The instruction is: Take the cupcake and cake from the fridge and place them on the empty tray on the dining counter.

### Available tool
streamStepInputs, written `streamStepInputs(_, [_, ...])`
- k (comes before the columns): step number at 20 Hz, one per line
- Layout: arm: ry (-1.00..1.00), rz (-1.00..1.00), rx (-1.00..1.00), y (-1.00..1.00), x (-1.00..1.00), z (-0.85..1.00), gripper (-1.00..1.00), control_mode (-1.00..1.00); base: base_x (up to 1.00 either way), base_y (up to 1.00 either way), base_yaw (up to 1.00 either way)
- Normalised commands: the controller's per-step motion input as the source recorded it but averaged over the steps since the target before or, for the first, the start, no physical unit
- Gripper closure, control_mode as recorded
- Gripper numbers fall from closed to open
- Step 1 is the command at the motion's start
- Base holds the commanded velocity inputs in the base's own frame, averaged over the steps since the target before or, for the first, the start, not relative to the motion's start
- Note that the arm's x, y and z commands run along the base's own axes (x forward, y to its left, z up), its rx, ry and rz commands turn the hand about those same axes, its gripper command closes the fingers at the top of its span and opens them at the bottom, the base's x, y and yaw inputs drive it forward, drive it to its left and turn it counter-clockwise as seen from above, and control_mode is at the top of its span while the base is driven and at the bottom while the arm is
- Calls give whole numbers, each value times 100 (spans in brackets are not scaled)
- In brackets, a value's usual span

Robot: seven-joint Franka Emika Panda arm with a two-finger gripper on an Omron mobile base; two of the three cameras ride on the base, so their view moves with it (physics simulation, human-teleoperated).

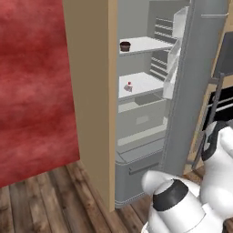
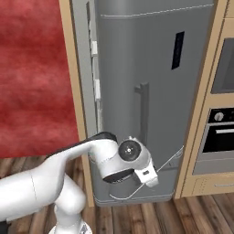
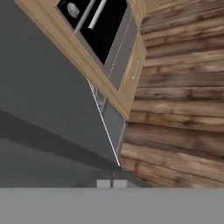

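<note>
The fridge [image 1: 136, 118] stands open, and its grey door [image 1: 195, 82] is swung out to the right. On the upper white shelf sits the dark-brown cupcake [image 1: 125, 45]. The pale cake slice [image 1: 129, 87] with a red dot lies one shelf lower. My gripper [image 2: 148, 178] is low in front of the door's outer face [image 2: 151, 68], below the long vertical handle [image 2: 144, 107], and points down. In the hand view its two tips [image 3: 111, 183] sit side by side, shut, with nothing between them. The tray and the dining counter are out of view.
A built-in oven [image 2: 219, 132] in beige cabinets stands right of the fridge. A red wall [image 1: 32, 91] and a tall wooden side panel [image 1: 88, 91] flank the fridge's left. Below is plank floor [image 3: 175, 109]. A grey drawer [image 1: 136, 168] closes the fridge's bottom.
</note>
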Motion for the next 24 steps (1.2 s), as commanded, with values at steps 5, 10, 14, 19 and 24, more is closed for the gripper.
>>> streamStepInputs(5, [2,-6,29,-100,-99,10,100,-100,0,0,0])
streamStepInputs(10, [-38,11,7,-30,-100,100,100,-100,0,0,0])
streamStepInputs(14, [-31,9,-15,64,-98,100,100,-100,0,0,0])
streamStepInputs(19, [-43,-5,-51,100,-18,50,100,-100,0,0,0])
streamStepInputs(24, [-35,-17,-48,100,18,23,100,-100,0,0,0])
